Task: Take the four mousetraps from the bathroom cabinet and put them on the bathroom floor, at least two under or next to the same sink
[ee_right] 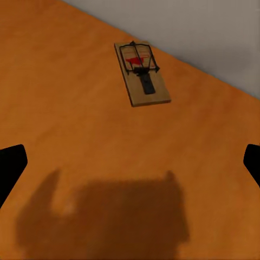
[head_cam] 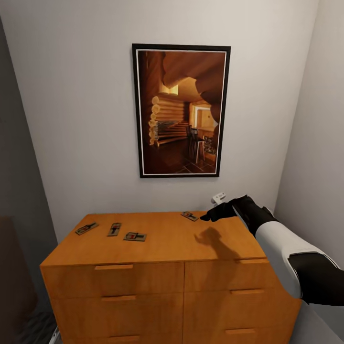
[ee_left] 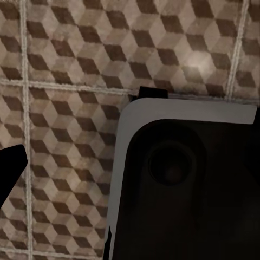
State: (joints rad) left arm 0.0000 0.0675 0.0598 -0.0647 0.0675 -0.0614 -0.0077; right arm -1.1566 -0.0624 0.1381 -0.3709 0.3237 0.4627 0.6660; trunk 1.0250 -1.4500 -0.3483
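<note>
Nearest the head camera, right arm (head_cam: 286,243) in white and black casing, reaching forward over the cabinet (head_cam: 162,248); right gripper (head_cam: 217,212) hovering above the wooden top, just beside the fourth mousetrap (head_cam: 189,216) near the back edge by the wall. Same trap in the right wrist view (ee_right: 142,73), lying flat, wire and red spot up, ahead of the fingers and untouched; dark fingertips (ee_right: 11,168) at the two edges of that picture, well apart, so jaws open and empty, their shadow cast on the wood below. Three more mousetraps in a loose row toward the left end of the top: one (head_cam: 86,228), next (head_cam: 114,229), third (head_cam: 135,236), close together but apart. All four on the cabinet, none on the floor yet. Framed picture (head_cam: 180,111) of a log interior on the wall above.

Left wrist view pointing down at bathroom floor (ee_left: 65,81), cube-patterned tiles, with part of the robot's own base (ee_left: 184,184); one dark fingertip (ee_left: 11,168) at the edge, state of the left jaws impossible to tell.

Step in hand, by judgement: first pick, approach to the nearest trap. Next move calling for a short advance and descent to straddle the thin board, then a close across its narrow width, low enough to catch so flat a thing
</note>
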